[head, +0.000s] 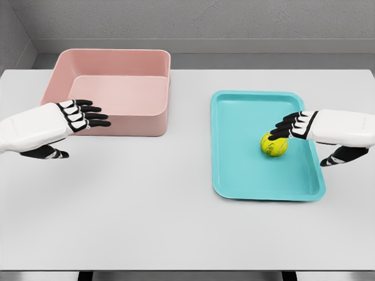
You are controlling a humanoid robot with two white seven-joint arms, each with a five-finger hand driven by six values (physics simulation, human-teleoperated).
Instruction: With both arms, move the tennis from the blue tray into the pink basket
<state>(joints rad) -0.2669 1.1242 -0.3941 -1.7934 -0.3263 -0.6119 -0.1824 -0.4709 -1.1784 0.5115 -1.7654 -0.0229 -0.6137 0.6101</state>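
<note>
yellow-green tennis ball [274,145] resting inside the blue tray [234,146], near the tray's middle, slightly toward its 3 o'clock side. right hand [302,124] reaching in from 3 o'clock, its black fingers [285,126] extended over the ball's upper right; fingertips lie at or just above the ball's top, contact not resolvable, fingers released with no grasp visible, thumb hanging below at the tray's right edge. tray lies flat on the white tabletop [146,205], right of centre. pink basket [111,88] stands at 10 o'clock from the tray, well apart from it, at the tabletop's far left. left hand [73,115] enters from 9 o'clock, fingers straight and released, holding nothing, overlapping the basket's near left corner in this view
</note>
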